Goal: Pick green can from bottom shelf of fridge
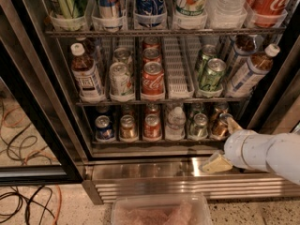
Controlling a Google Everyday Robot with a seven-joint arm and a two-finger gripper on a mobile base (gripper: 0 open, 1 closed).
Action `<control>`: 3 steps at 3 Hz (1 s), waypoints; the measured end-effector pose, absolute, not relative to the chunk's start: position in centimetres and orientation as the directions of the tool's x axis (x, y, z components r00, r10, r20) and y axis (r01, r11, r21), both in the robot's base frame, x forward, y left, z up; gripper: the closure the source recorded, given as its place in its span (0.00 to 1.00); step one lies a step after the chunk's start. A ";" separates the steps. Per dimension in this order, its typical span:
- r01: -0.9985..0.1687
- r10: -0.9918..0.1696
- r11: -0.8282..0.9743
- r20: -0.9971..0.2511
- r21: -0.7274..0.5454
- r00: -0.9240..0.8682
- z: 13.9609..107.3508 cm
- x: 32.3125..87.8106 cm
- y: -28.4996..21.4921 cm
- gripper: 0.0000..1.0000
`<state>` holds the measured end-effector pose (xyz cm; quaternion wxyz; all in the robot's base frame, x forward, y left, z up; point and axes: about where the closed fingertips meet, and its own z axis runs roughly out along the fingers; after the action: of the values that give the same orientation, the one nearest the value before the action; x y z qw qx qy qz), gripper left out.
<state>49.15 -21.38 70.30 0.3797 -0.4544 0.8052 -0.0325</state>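
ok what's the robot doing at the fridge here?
The robot's arm comes in from the right at the foot of the fridge. Its claw is open, low in front of the right end of the bottom shelf, close to the brown-orange can. The green can stands untouched one lane to the left. Nothing is grasped yet.

The bottom shelf (140,141) of the fridge (150,182) shows six drinks in front: five cans, counting one green can (199,126) second from right, and one clear bottle (176,122). The middle shelf (168,100) holds three red cans (152,81), two bright green cans (212,74) and two silver cans (121,80). One gripper (225,143), fingers (218,163) spread, is at near right.
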 end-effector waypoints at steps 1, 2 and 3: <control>-0.707 -0.756 0.585 -0.582 -0.397 -0.299 70.3 49.1 -21.4 0.00; -0.704 -0.725 0.609 -0.617 -0.365 -0.307 68.9 49.4 -20.3 0.00; -0.730 -0.684 0.611 -0.669 -0.306 -0.291 63.8 50.5 -16.8 0.00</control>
<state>50.51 -16.81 63.85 0.4008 -0.4403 0.8029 0.0291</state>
